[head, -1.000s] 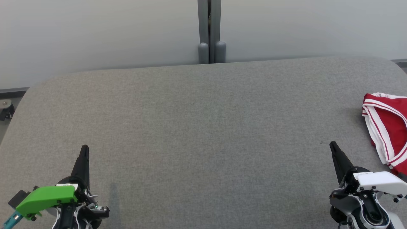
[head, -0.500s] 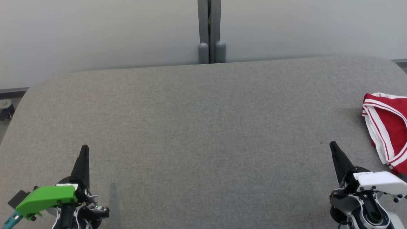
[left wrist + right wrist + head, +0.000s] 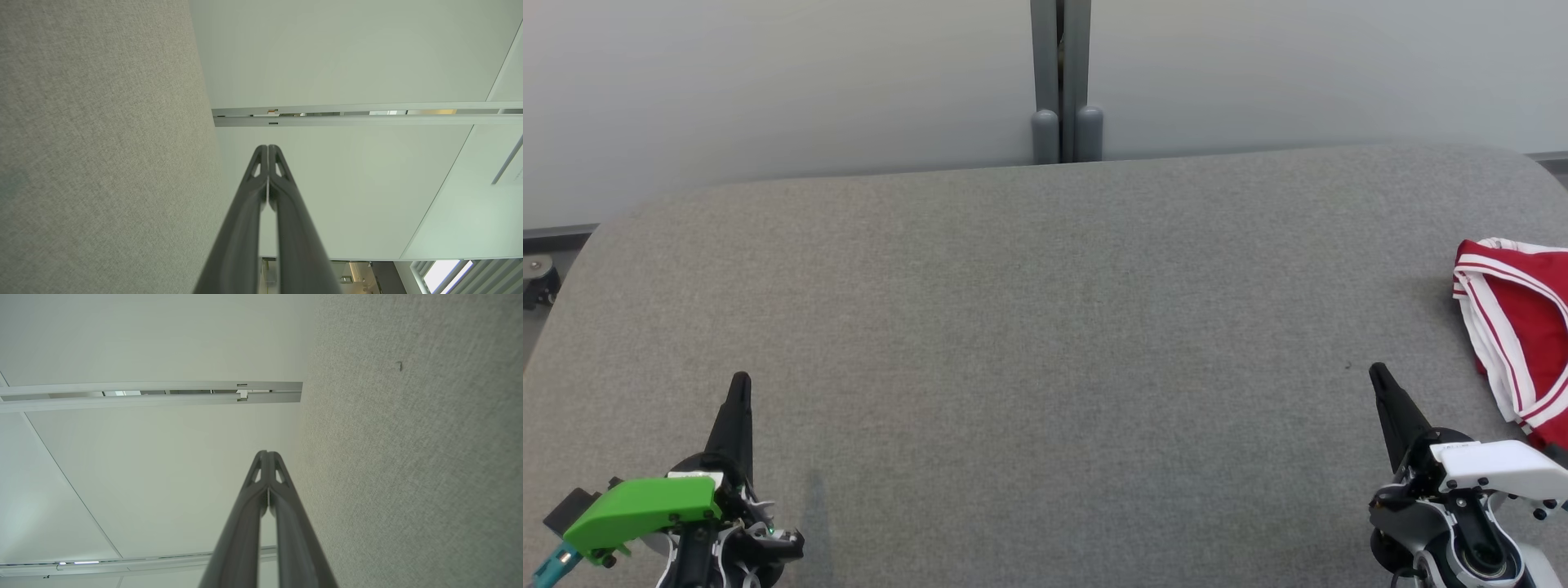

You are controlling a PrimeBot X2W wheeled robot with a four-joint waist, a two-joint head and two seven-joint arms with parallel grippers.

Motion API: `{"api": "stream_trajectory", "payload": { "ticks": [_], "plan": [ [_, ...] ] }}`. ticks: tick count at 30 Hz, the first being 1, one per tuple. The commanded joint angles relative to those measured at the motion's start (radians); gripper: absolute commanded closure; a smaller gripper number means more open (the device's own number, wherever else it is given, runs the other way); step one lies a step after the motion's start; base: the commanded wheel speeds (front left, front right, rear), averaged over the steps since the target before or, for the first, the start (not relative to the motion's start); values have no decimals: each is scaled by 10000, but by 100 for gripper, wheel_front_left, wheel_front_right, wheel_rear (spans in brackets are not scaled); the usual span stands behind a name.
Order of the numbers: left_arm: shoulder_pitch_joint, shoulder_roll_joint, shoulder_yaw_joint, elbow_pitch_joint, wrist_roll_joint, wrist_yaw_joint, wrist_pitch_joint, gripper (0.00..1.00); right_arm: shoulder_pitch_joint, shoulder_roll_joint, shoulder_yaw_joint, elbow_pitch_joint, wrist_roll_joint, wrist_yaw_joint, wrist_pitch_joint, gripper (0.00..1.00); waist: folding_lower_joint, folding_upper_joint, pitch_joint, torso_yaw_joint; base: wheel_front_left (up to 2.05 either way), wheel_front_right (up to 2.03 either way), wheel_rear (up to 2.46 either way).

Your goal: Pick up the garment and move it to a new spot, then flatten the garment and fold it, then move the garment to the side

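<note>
We see the garment (image 3: pixel 1523 327), red with white striped trim, lying bunched in loose folds at the right edge of the grey table (image 3: pixel 1045 327), partly cut off from view. Our left fingers (image 3: pixel 737 408) and right fingers (image 3: pixel 1392 404) are clenched together, holding nothing.

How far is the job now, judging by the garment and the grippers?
Done: unclear. The garment lies in uneven layers at the table's right edge, partly out of frame. In hand: nothing; the left gripper and right gripper rest near the front, jaws shut, apart from it. Left: perhaps every step, starting with the pick-up.
</note>
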Motion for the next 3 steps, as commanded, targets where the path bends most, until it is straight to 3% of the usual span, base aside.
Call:
{"api": "stream_trajectory", "payload": {
  "ticks": [1, 3],
  "plan": [
    [-110, 70, 19, -26, -36, 26, 34, 100, -66, -53, -19, -31, 19, -3, 37, 100, 0, 0, 0, 0, 0, 0, 0],
    [-110, 70, 19, -26, -37, 26, 34, 100, -66, -53, -19, -31, 19, -3, 37, 100, 0, 0, 0, 0, 0, 0, 0]
  ]
}}
